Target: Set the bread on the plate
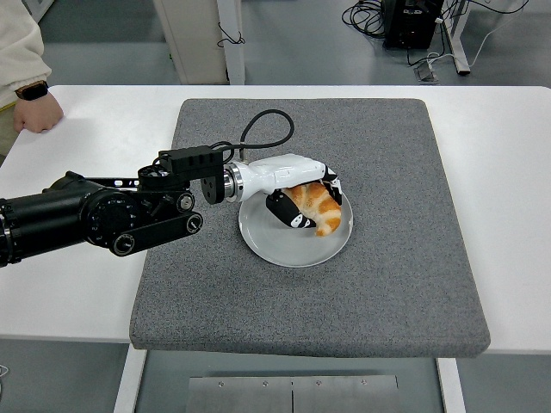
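One hand: my left hand [297, 185] is the only one of mine in sight, reaching in from the left edge over the table.
Grip: my fingers [331, 191] curl over the top of the bread [317, 206] and my thumb sits under its left end, so I am closed around it.
Bread: a golden, croissant-like piece, lying at a slant over the middle of the plate [280, 245]; its lower tip seems to touch the plate, though my fingers hide enough that I cannot be sure.
Plate: round and grey, sitting on the grey mat [405, 258] a little left of its middle.
My arm: the black forearm [95, 215] lies across the mat's left edge, with a black cable [263, 125] looping up behind the wrist.
Mat: a square felt pad on the white table [508, 172].
Beyond: a person's hand [36, 110], with a watch at the wrist, rests on the table's far left corner.
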Available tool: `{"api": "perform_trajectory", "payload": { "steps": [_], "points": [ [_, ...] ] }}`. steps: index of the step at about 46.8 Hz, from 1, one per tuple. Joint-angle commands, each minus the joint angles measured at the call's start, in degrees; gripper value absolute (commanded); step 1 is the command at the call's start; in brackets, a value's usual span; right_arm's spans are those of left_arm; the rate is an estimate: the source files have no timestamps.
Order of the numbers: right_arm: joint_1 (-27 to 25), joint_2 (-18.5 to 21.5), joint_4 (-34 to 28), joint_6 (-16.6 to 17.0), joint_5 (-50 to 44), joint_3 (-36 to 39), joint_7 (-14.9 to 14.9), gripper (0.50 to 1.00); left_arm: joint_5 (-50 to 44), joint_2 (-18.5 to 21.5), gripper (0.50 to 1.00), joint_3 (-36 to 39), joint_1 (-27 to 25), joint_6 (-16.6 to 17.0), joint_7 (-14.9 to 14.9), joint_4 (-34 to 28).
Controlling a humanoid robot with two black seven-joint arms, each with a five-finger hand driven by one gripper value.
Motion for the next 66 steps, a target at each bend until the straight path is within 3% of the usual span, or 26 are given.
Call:
{"api": "perform_trajectory", "payload": {
  "steps": [1,11,29,35,44,48,58,66],
  "points": [
    [0.0,0.0,0.0,0.0,0.0,0.0,0.0,1.0,0.6,-0.1,0.5,0.4,0.4,0.0,0.0,0.3],
    [0.0,0.0,0.0,0.0,0.0,0.0,0.0,1.0,1.1,-0.1,0.5,2.4,1.4,1.8,0.0,0.6],
    [0.0,0.0,0.0,0.0,0.0,0.0,0.0,1.0,0.6,0.4,0.507,2.3,1.3,1.8,0.2,0.3],
    [0.0,0.0,0.0,0.0,0.0,0.0,0.0,1.0,0.2,1.1,0.717,2.0,0.9,1.5,-0.1,-0.5],
    [0.0,0.0,0.0,0.0,0.0,0.0,0.0,1.0,-0.1,2.8,0.854,1.8,0.4,1.1,-0.4,-3.1],
    [0.0,0.0,0.0,0.0,0.0,0.0,0.0,1.0,-0.1,3.4,0.963,1.8,-0.2,1.0,-0.3,-4.1],
    [0.0,0.0,0.0,0.0,0.0,0.0,0.0,1.0,-0.2,6.1,0.968,1.6,-1.9,0.9,-0.1,-6.8],
    [0.0,0.0,0.0,0.0,0.0,0.0,0.0,1.0,-1.0,7.6,0.971,-1.8,-3.2,0.9,-1.6,-7.2]
  ]
}}
